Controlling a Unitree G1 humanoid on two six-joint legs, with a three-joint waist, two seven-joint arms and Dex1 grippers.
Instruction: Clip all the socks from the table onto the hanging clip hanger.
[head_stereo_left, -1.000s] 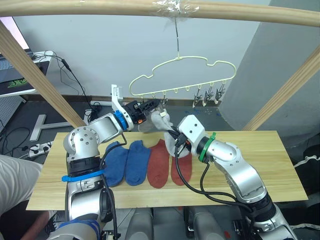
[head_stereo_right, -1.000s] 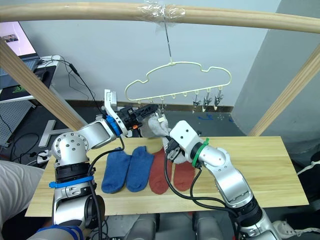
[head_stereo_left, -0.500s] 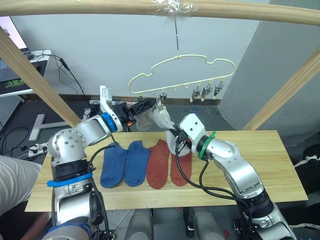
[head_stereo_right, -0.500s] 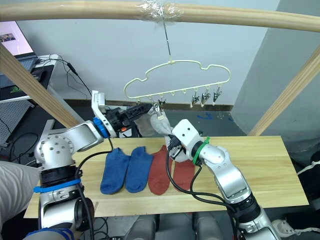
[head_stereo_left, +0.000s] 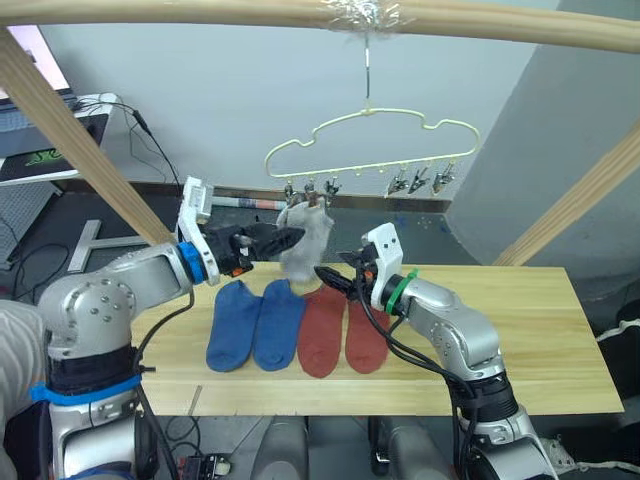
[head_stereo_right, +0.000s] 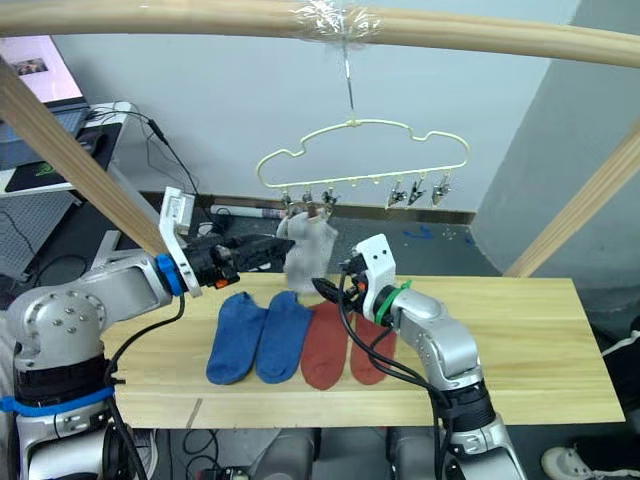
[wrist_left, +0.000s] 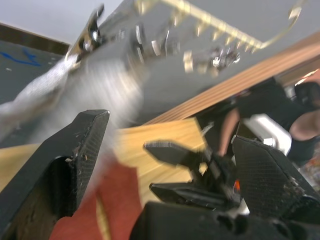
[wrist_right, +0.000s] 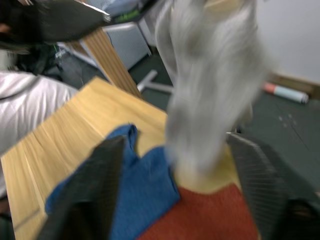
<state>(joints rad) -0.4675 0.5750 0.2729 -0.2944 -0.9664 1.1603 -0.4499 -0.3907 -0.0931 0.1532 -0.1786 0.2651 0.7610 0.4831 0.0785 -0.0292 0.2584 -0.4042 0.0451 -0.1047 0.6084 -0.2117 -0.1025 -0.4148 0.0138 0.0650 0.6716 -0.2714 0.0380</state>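
Note:
A pale-yellow clip hanger (head_stereo_left: 372, 143) hangs from the top beam. Light grey sock fabric (head_stereo_left: 306, 236) dangles from the clips at its left end; whether it is one sock or two I cannot tell. On the light wood table (head_stereo_left: 520, 330) lie two blue socks (head_stereo_left: 255, 322) and two rust red socks (head_stereo_left: 342, 328) in a row. My left gripper (head_stereo_left: 294, 236) is open just left of the grey fabric, its fingers (wrist_left: 75, 150) wide apart. My right gripper (head_stereo_left: 334, 279) is open below and right of it, above the red socks, fingers (wrist_right: 102, 175) spread.
A thick wooden beam (head_stereo_left: 200, 12) runs overhead, with slanted wooden posts at the left (head_stereo_left: 80, 130) and right (head_stereo_left: 580, 190). A desk with a laptop (head_stereo_left: 40, 150) and cables stand behind on the left. A person's light sleeve (head_stereo_left: 8, 345) shows at the left edge.
Both grippers have opened and let go of the grey sock fabric, which now hangs from the clips. The left arm has drawn back to the left; the right gripper has dropped lower.

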